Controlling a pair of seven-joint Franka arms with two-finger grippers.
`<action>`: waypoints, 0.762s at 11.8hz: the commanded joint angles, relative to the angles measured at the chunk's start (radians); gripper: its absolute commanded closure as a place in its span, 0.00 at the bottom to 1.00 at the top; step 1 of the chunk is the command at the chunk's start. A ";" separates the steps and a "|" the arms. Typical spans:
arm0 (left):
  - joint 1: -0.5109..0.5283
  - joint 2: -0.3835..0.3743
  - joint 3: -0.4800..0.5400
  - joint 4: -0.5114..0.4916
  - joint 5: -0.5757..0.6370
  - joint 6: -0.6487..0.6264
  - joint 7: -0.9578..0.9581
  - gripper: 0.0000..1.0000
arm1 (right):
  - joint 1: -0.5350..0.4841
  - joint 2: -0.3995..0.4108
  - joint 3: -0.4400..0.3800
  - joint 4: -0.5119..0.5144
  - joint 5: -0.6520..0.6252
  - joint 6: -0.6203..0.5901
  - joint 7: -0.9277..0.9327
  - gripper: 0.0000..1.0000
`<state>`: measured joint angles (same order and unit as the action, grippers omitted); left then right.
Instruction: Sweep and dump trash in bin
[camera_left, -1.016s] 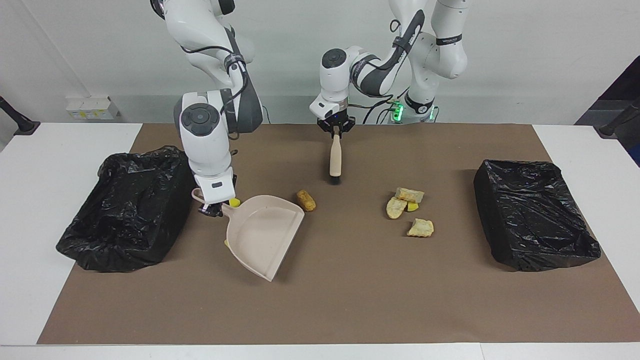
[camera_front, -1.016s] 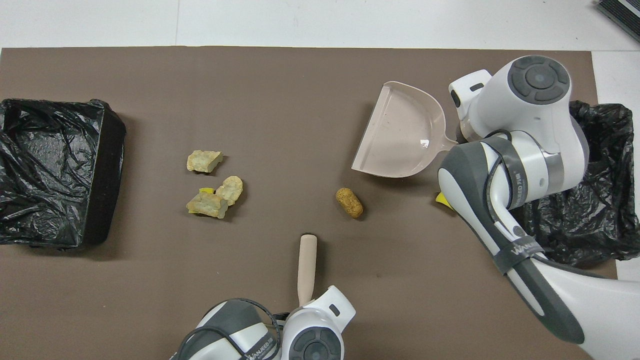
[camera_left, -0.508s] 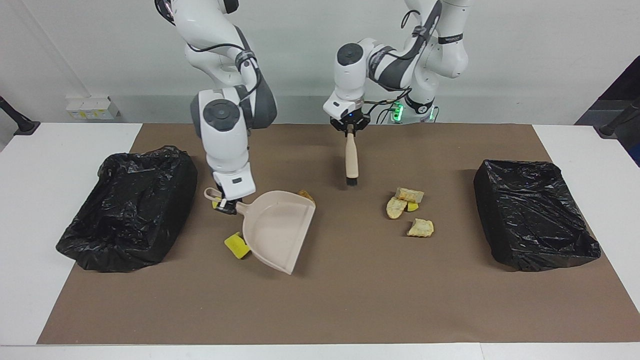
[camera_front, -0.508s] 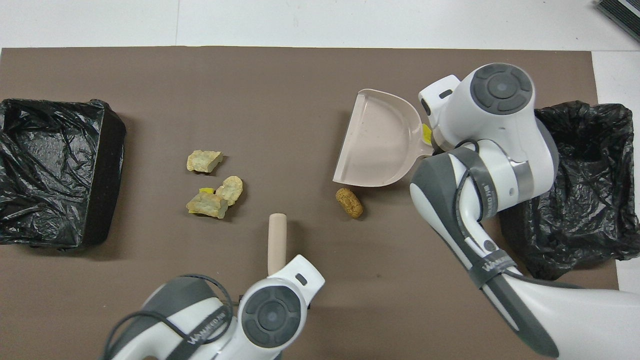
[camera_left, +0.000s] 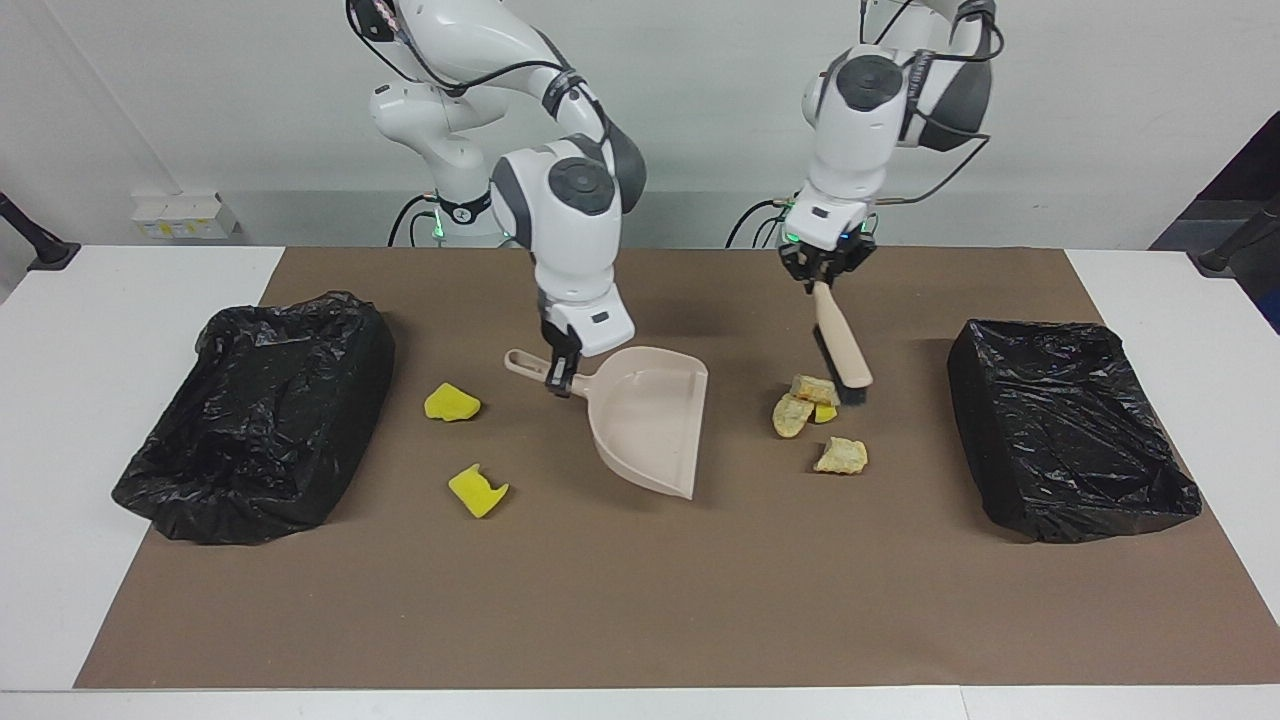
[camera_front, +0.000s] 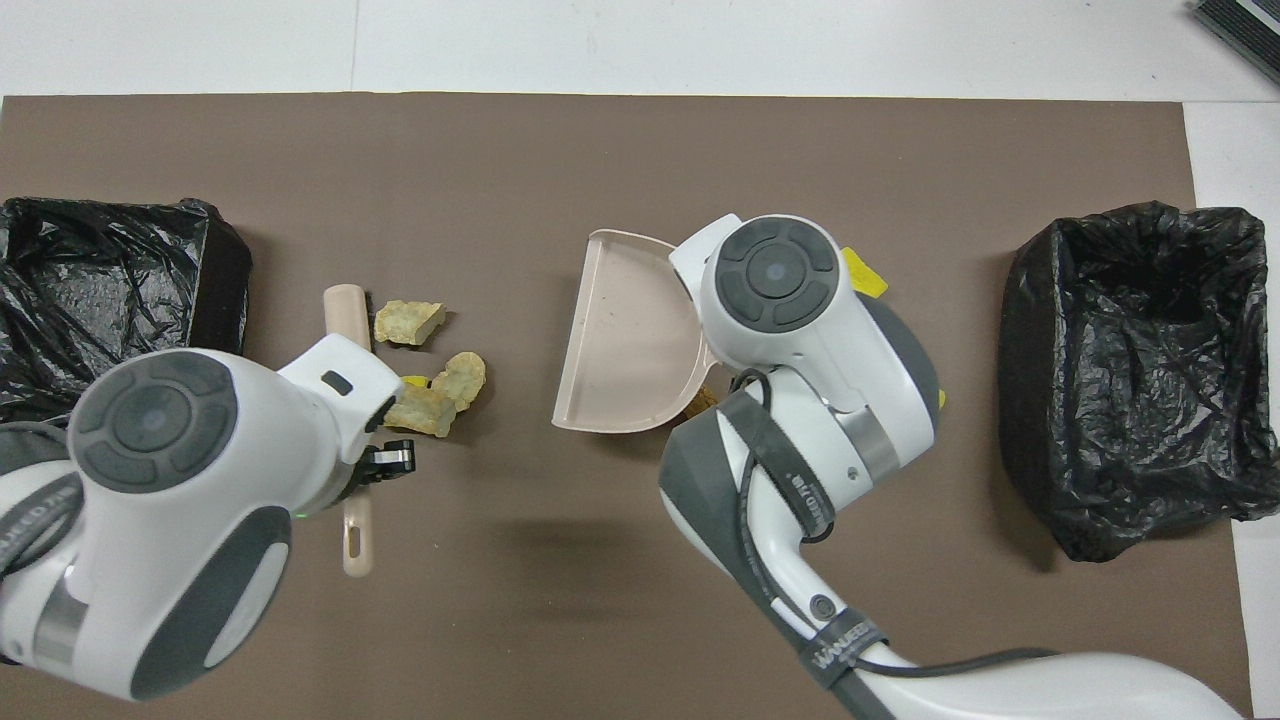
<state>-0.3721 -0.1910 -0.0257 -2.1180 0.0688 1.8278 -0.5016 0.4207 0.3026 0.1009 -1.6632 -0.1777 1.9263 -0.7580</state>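
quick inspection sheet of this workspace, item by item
surface: white table under a brown mat.
job's things: tan chunks clustered near the left arm's end, with a yellow bit among them; two yellow sponge pieces near the right arm's end; beige dustpan at mid-mat, mouth toward the chunks; brush head down beside the chunks; a black-lined bin at each end.
clutter: nothing seen.
grippers: right gripper shut on the dustpan's handle; left gripper shut on the brush's handle.
cables: black cables along both arms.
surroundings: white wall, a white box by it.
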 joint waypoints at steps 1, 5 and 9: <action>0.146 0.028 -0.016 0.018 0.016 0.005 0.107 1.00 | 0.023 0.000 0.002 -0.090 -0.002 0.096 0.060 1.00; 0.275 0.061 -0.016 0.009 0.023 0.073 0.150 1.00 | 0.027 -0.003 0.005 -0.197 -0.003 0.192 0.091 1.00; 0.262 0.165 -0.019 -0.005 0.074 0.105 0.072 1.00 | -0.013 -0.006 0.002 -0.220 -0.020 0.192 -0.029 1.00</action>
<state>-0.1090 -0.0541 -0.0337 -2.1233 0.1157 1.9057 -0.3877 0.4326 0.3229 0.0967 -1.8395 -0.1781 2.1052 -0.7377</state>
